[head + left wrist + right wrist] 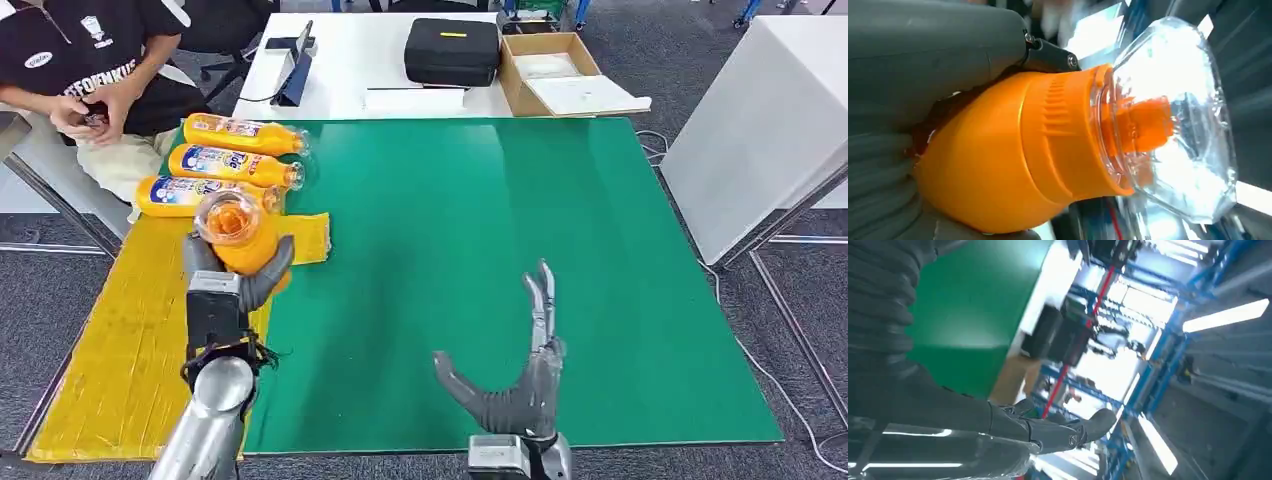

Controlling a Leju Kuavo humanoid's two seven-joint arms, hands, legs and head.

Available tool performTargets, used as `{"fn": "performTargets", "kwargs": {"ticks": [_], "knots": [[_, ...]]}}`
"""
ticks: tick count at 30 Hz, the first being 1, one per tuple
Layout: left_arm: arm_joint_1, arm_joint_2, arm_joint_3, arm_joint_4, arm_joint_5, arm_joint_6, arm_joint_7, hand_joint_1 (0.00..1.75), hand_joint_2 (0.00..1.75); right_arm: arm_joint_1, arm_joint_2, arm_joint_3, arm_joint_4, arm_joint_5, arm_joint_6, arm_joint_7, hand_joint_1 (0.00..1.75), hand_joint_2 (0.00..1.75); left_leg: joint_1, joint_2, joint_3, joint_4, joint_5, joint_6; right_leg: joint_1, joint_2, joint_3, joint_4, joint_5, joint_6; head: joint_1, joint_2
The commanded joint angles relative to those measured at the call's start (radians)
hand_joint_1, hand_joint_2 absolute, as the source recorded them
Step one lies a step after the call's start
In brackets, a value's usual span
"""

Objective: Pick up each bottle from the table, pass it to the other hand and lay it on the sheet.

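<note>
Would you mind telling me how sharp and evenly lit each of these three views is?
Head view: sharp and evenly lit, soft shadows on the green mat. Left wrist view: the held bottle is crisp, its clear cap glares white and the background is blurred. Right wrist view: smeared, the ceiling lights blown out, the right hand dark against them.

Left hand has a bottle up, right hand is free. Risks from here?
1. The left hand grips the orange bottle high, near its neck, with the clear cap toward the camera; it may tilt or slip as it goes down.
2. Three bottles already lie in a tight row on the yellow sheet; laying this one close could knock them rolling.
</note>
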Motion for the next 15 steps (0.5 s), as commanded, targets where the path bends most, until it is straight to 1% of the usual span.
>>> {"fn": "performTargets", "kwargs": {"ticks": [1, 2, 3, 4, 5, 6, 7, 8, 9, 11, 12, 13, 15], "knots": [[0.089, -0.188, 0.415, -0.131, -0.559, 0.112, -0.156, 1.75, 1.75, 0.099, -0.175, 0.012, -0.188, -0.056, -0.087, -0.022, 0.00, 1.75, 0.001, 0.001, 0.003, 0.001, -0.002, -0.003, 0.001, 0.000, 0.003, -0.001, -0.001, -0.001, 0.000, 0.000], [0.086, -0.209, 0.447, -0.131, -0.613, 0.112, -0.181, 1.75, 1.75, 0.107, -0.171, 0.005, -0.202, -0.054, -0.087, -0.022, 0.00, 1.75, 0.001, 0.001, 0.001, 0.001, -0.001, -0.002, 0.001, 0.000, 0.001, -0.001, -0.001, -0.001, 0.000, 0.000], [0.084, -0.216, 0.462, -0.128, -0.647, 0.112, -0.197, 1.75, 1.75, 0.113, -0.166, -0.001, -0.211, -0.053, -0.087, -0.022, 0.00, 1.75, 0.002, 0.002, 0.005, 0.002, -0.004, -0.005, 0.002, 0.000, 0.005, -0.001, -0.003, -0.002, 0.000, 0.000], [0.081, -0.217, 0.470, -0.127, -0.688, 0.112, -0.203, 1.75, 1.75, 0.116, -0.165, -0.004, -0.222, -0.051, -0.087, -0.022, 0.00, 1.75, 0.001, 0.001, 0.002, 0.001, -0.002, -0.003, 0.001, 0.000, 0.002, 0.000, -0.002, -0.001, 0.000, 0.000], [0.079, -0.221, 0.485, -0.143, -0.770, 0.112, -0.190, 1.75, 1.75, 0.118, -0.166, -0.003, -0.227, -0.056, -0.087, -0.017, 0.00, 1.75, 0.001, 0.001, 0.004, 0.001, -0.003, -0.004, 0.001, -0.001, 0.004, -0.001, -0.002, -0.002, 0.000, 0.000], [0.085, -0.214, 0.476, -0.149, -0.832, 0.112, -0.180, 1.75, 1.75, 0.119, -0.169, -0.005, -0.228, -0.058, -0.087, -0.015, 0.00, 1.75, 0.000, 0.002, 0.001, 0.000, -0.001, -0.002, 0.000, 0.001, 0.001, -0.001, 0.000, -0.001, 0.000, 0.000], [0.090, -0.204, 0.464, -0.148, -0.875, 0.112, -0.165, 1.75, 1.75, 0.118, -0.173, -0.004, -0.225, -0.064, -0.087, -0.014, 0.00, 1.75, 0.000, 0.002, 0.003, 0.000, -0.002, -0.004, 0.001, 0.001, 0.003, -0.001, -0.001, -0.002, 0.000, 0.000], [0.099, -0.174, 0.421, -0.143, -0.958, 0.112, -0.088, 1.75, 1.75, 0.114, -0.180, -0.002, -0.219, -0.068, -0.087, -0.012, 0.00, 1.75, 0.000, 0.002, 0.003, 0.000, -0.002, -0.003, 0.001, 0.001, 0.002, -0.001, -0.001, -0.002, 0.000, 0.000], [0.105, -0.154, 0.391, -0.138, -0.980, 0.112, -0.046, 1.75, 1.75, 0.113, -0.181, -0.002, -0.217, -0.068, -0.087, -0.012, 0.00, 1.75, 0.000, 0.001, 0.002, 0.000, -0.002, -0.002, 0.001, 0.000, 0.001, -0.001, 0.000, -0.001, 0.000, 0.000], [0.105, -0.154, 0.391, -0.138, -0.980, 0.112, -0.046, 1.75, 1.75, 0.113, -0.181, -0.002, -0.217, -0.068, -0.087, -0.012, 0.00, 1.75, 0.000, -0.001, 0.005, -0.001, -0.003, -0.005, 0.002, -0.002, 0.005, -0.002, -0.002, -0.003, 0.000, 0.000], [0.105, -0.154, 0.391, -0.138, -0.980, 0.112, -0.046, 1.75, 1.75, 0.113, -0.181, -0.002, -0.217, -0.068, -0.087, -0.012, 0.00, 1.75, 0.000, 0.000, 0.002, 0.000, -0.001, -0.002, 0.001, -0.001, 0.001, -0.001, -0.001, -0.001, 0.000, 0.000], [0.105, -0.154, 0.391, -0.138, -0.980, 0.112, -0.046, 1.75, 1.75, 0.113, -0.181, -0.002, -0.217, -0.068, -0.087, -0.012, 0.00, 1.75, 0.000, 0.000, 0.004, 0.000, -0.002, -0.004, 0.001, -0.001, 0.003, -0.001, -0.001, -0.002, 0.000, 0.000], [0.105, -0.154, 0.391, -0.138, -0.980, 0.112, -0.046, 1.75, 1.75, 0.113, -0.181, -0.002, -0.217, -0.068, -0.087, -0.012, 0.00, 1.75, 0.001, 0.001, 0.002, 0.000, -0.002, -0.003, 0.001, 0.000, 0.001, -0.001, -0.001, -0.001, 0.000, 0.000]]}}
